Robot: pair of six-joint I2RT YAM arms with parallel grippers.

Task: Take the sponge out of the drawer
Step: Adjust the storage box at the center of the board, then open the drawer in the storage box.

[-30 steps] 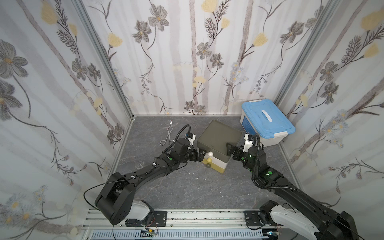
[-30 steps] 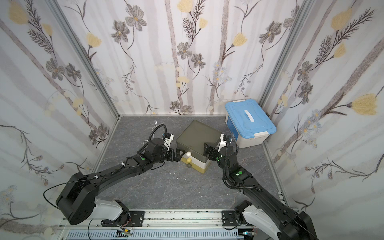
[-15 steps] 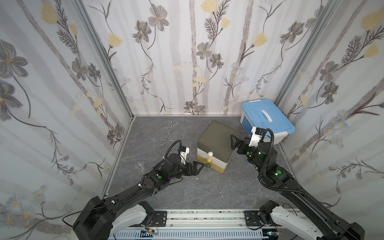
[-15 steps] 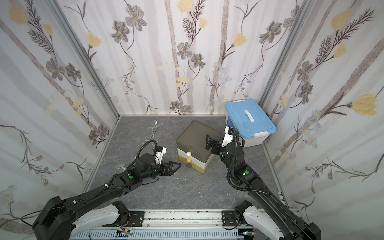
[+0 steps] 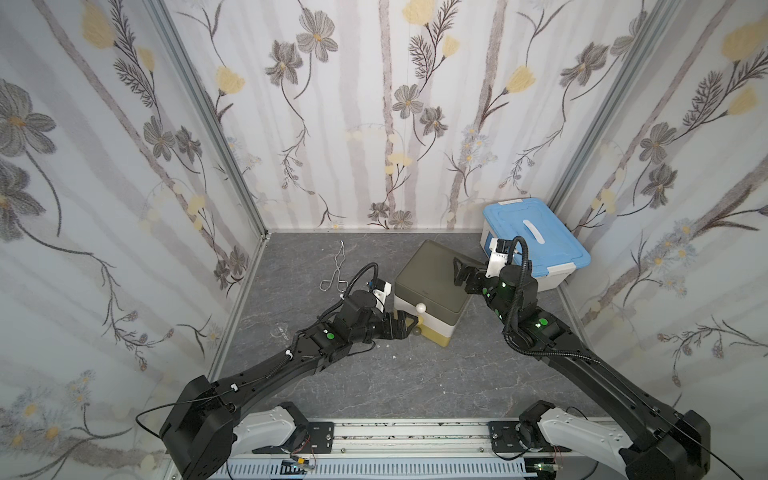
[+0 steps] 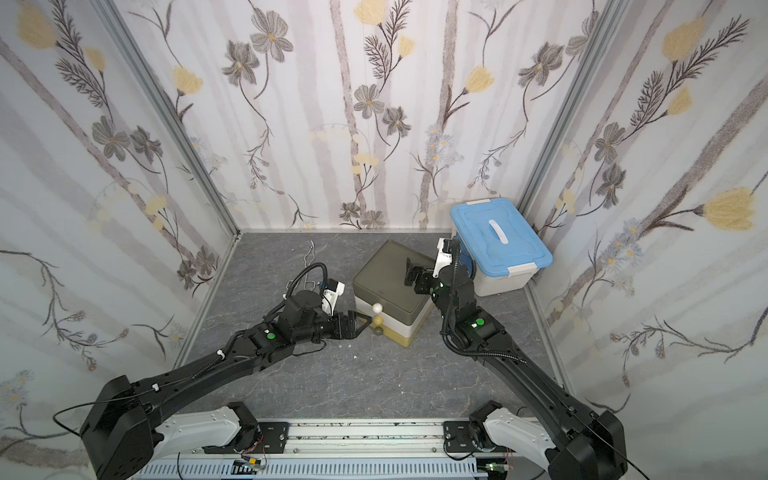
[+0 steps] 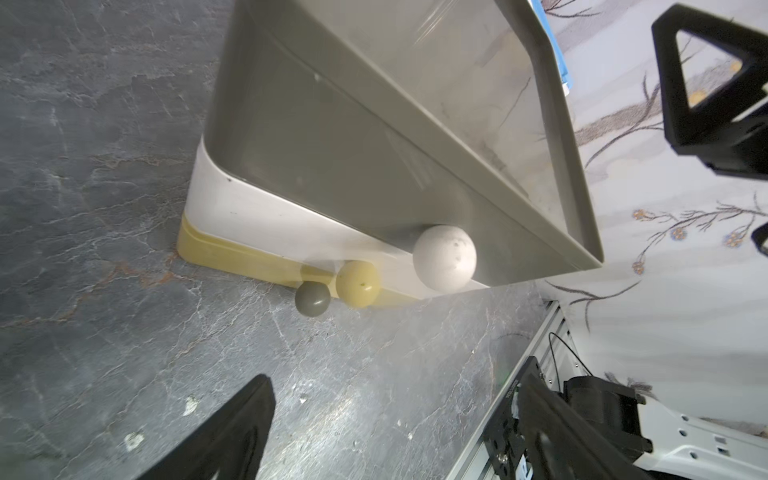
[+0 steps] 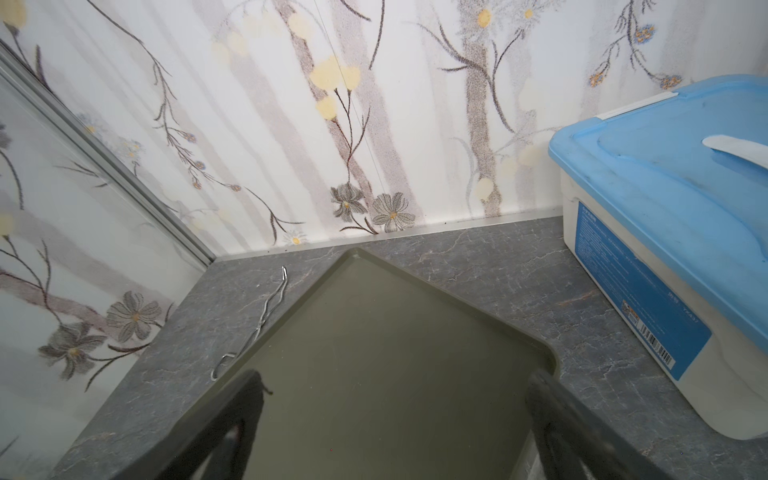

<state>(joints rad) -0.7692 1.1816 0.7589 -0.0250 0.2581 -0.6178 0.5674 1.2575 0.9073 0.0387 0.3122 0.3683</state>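
The drawer unit (image 5: 432, 278) (image 6: 388, 278) is a small chest with an olive top, a white middle and a yellow base. All its drawers look shut, and the sponge is hidden. Its front carries a white knob (image 7: 444, 257), a yellow knob (image 7: 357, 284) and a grey knob (image 7: 312, 298). My left gripper (image 5: 409, 326) (image 6: 362, 323) (image 7: 395, 386) is open, low at the chest's front, just short of the lower knobs. My right gripper (image 5: 459, 270) (image 6: 411, 270) (image 8: 395, 382) hangs open over the olive top (image 8: 374, 353), holding nothing.
A white box with a blue lid (image 5: 536, 237) (image 8: 665, 199) stands against the chest's back right. Metal tongs (image 5: 334, 270) (image 8: 266, 316) lie on the grey floor to the chest's left. Flowered walls close in three sides; a metal rail (image 5: 395, 432) runs along the front.
My left gripper left the chest's left side, drew back, then came in low at the knobs. My right gripper rose from the chest's right side to above its top.
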